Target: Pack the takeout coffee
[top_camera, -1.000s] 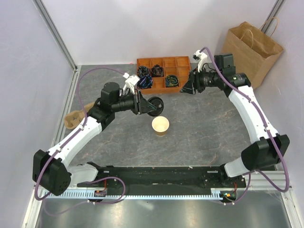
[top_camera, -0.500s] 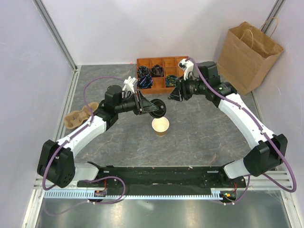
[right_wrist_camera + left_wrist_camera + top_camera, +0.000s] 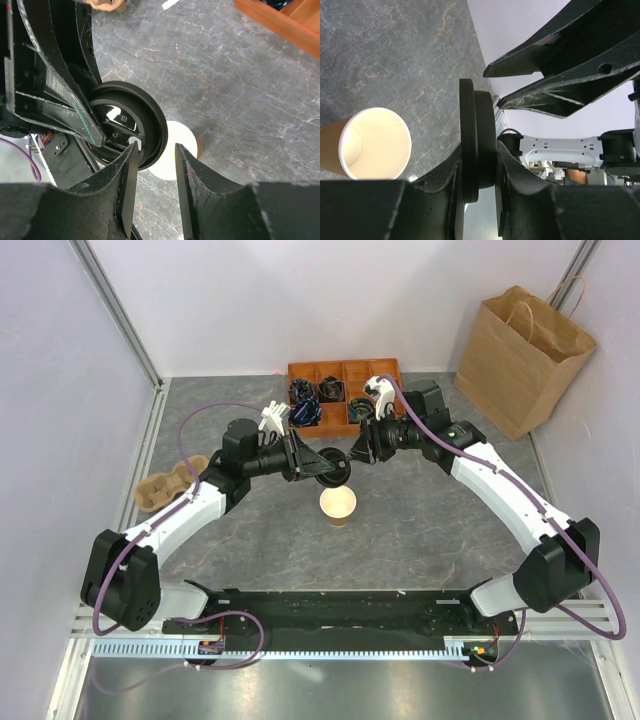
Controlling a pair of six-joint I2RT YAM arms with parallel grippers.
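The brown paper cup stands open and upright in the middle of the table, without its lid. My left gripper is shut on the round black lid and holds it on edge just above and behind the cup. In the left wrist view the lid is pinched between the fingers, with the cup below left. My right gripper is open, close to the lid's right side. In the right wrist view the gripper has its jaws astride the lid's rim, with the cup beyond.
A large brown paper bag stands at the far right. An orange compartment tray with dark items sits at the back. A tan cup carrier lies at the left wall.
My right arm has swung left and down from the tray to the lid. My left gripper has stayed nearly still with the lid. The cup has not moved.
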